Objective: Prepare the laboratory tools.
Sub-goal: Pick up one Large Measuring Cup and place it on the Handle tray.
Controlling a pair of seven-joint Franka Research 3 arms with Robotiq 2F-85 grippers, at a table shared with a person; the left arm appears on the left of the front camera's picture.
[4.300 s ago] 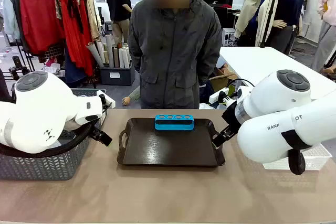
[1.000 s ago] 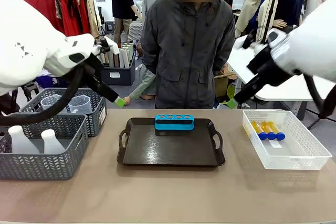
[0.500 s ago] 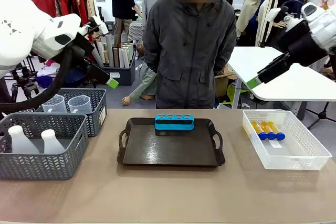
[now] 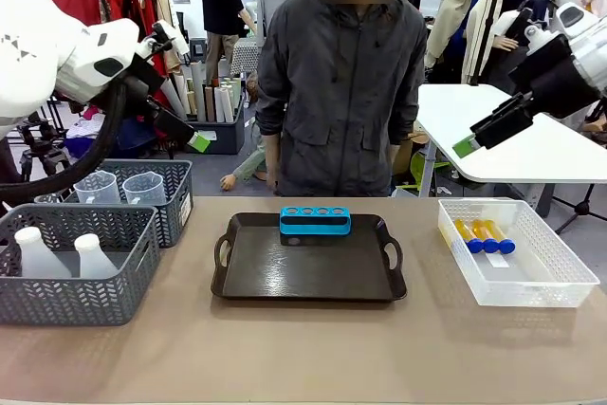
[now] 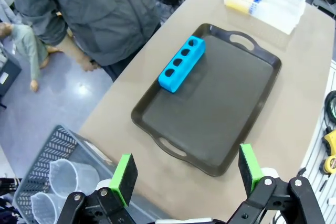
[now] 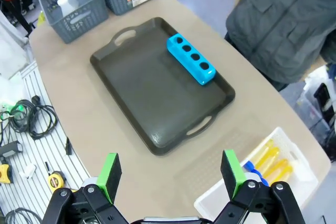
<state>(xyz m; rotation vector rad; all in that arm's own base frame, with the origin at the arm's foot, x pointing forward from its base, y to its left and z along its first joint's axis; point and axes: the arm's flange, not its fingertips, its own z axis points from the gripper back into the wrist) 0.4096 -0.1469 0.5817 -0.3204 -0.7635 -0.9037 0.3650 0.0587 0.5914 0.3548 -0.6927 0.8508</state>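
Along the table (image 4: pixel 303 358), left to right. At the left edge, near the front corner, a grey mesh basket (image 4: pixel 81 303) holds two white conical flasks (image 4: pixel 36 253). A second basket (image 4: pixel 182 204) just behind it, toward the far edge, holds two clear measuring beakers (image 4: pixel 144 187), their handles hard to make out through the mesh. High above these hangs the left gripper (image 4: pixel 196 142), its jaws spread wide and empty, as its own wrist view confirms.

At the table's middle lies a dark tray (image 4: pixel 308 277). The blue four-hole rack (image 4: pixel 315 221) sits on it against its far rim, all four holes vacant. A person (image 4: pixel 341 92) stands at the far edge behind the tray, hands not on the table.

At the right edge a clear bin (image 4: pixel 555 277) contains what look like three blue-capped tubes (image 4: pixel 484 234) of yellow liquid, lying side by side at its far end. Above and beyond the bin the right gripper (image 4: pixel 467 146) is likewise raised, jaws parted wide, holding nothing.

Change: a few seconds ago both arms sat low over the table, hiding the baskets and the bin. Over the last second each has stayed nearly still. No tool has shifted.

Reading: the arms appear to have reached a starting pose with everything in view, so the task is at its very beginning. The likely first work is carrying tubes to the rack or bringing the vessels to the tray.
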